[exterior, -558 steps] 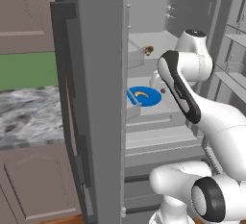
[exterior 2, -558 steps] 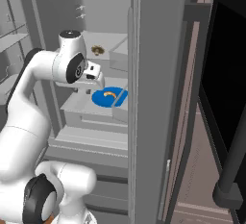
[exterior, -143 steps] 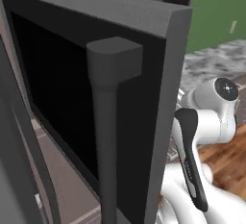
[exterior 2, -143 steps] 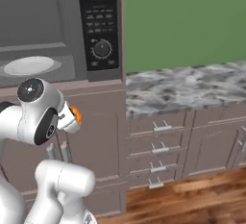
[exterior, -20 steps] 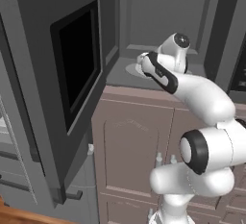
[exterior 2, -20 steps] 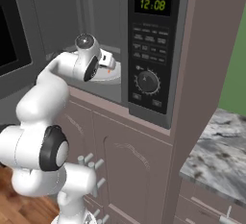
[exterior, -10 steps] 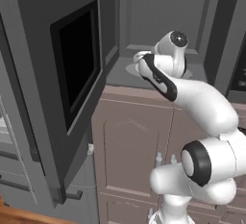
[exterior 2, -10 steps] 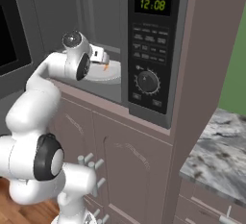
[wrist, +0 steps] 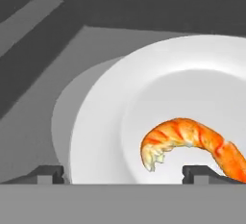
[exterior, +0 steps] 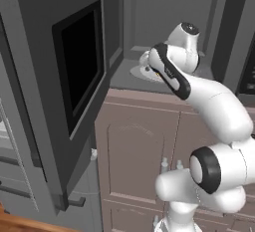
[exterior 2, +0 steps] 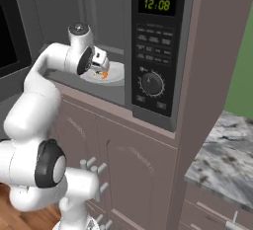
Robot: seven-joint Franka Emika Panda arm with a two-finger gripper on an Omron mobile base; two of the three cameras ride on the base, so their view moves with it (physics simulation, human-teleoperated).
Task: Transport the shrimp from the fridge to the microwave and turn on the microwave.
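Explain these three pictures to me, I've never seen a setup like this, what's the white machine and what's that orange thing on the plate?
The white machine is a robot arm on a base that can drive, in a computer-rendered kitchen. Two pictures come from cameras on the base, behind the arm to its left and right. The third comes from a camera on the hand, looking along the gripper.

The arm reaches into an open microwave, whose door is swung out to the left. Inside sits a round white plate, and the orange thing on it is a shrimp.

The gripper is open just over the plate and holds nothing; the shrimp lies on the plate ahead of its two dark fingertips and off to the right.
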